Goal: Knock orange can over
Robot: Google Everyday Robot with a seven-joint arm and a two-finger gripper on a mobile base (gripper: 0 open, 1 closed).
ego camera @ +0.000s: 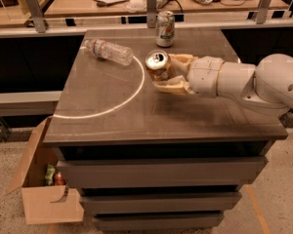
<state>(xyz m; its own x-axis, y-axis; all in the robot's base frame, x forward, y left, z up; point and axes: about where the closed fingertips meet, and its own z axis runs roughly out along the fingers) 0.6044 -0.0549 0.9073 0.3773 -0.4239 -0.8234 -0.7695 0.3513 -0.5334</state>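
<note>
The orange can (159, 67) is on the dark table (112, 116), right of the middle. It is tilted, its silver top leaning left and towards the camera. My gripper (172, 74) reaches in from the right. Its pale fingers (170, 87) are spread, one behind the can and one in front, and the can's lower body lies between them. The white arm (254, 82) stretches off to the right edge.
A white-and-green can (165, 28) stands upright at the table's back edge. A clear plastic bottle (109, 51) lies on its side at the back left. A white arc (129, 94) is marked on the tabletop. An open cardboard box (44, 189) sits on the floor at the lower left.
</note>
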